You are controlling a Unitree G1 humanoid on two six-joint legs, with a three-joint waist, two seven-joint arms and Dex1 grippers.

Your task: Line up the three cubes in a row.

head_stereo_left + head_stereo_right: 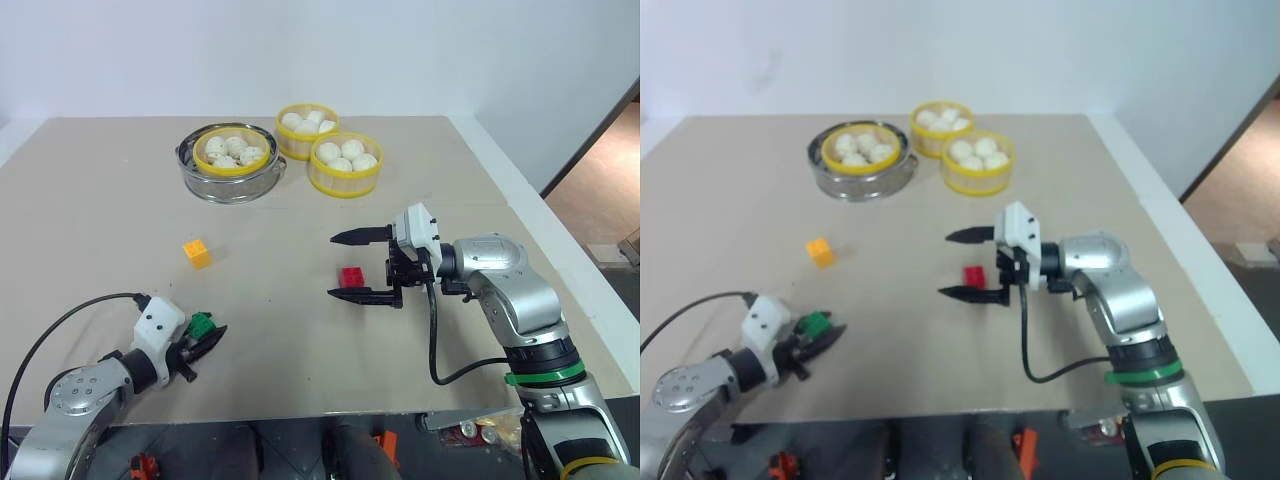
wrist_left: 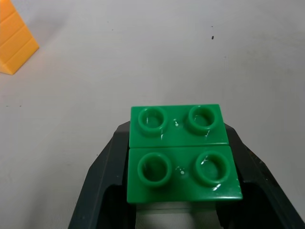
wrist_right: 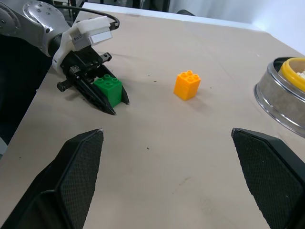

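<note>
Between left gripper (image 1: 205,340) fingers, green cube (image 1: 201,324) sides hidden

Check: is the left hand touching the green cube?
Touching. In the left wrist view, both black fingers press against the green cube's sides; the left hand is shut on it.

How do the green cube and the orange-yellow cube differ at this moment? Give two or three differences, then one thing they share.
The green cube sits clamped between the fingers of the left gripper; the orange-yellow cube stands free, touched by nothing. The green cube lies near the table's front edge; the orange-yellow cube is farther in, toward the steamer baskets. Their colours differ. Both are small studded bricks, upright with studs on top.
</note>
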